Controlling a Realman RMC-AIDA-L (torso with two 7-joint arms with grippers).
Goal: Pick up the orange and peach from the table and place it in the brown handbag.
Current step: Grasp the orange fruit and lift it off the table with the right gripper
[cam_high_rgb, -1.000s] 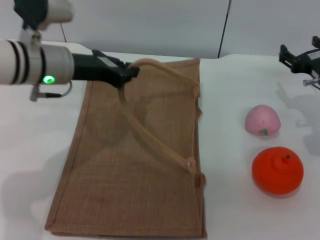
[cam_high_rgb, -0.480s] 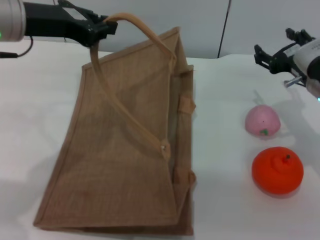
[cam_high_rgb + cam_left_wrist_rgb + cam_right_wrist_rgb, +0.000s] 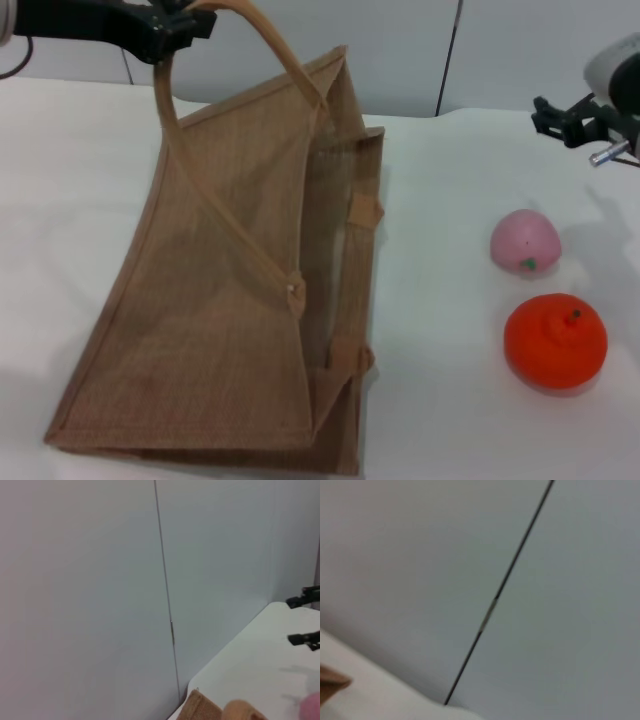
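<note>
The left pincer point(image 3: 178, 22) is clenching one handle point(image 3: 232, 120) of the bag point(image 3: 230, 340) above the counter's point(image 3: 450, 300) far-left part. The right pincer point(image 3: 560, 118), released, is hovering near the far-right edge, beyond the peach point(image 3: 524, 241) and orange point(image 3: 555, 340).

Black left gripper point(image 3: 178, 22) at eleven o'clock, clamped and raised; black right gripper point(image 3: 560, 117) at two o'clock, fingers parted.

my left gripper point(image 3: 178, 22) matte black and angular at the frame's upper left, thin dark cable beside it, my right gripper point(image 3: 562, 117) black with pronged fingers, white rounded housing, small silver pin
</note>
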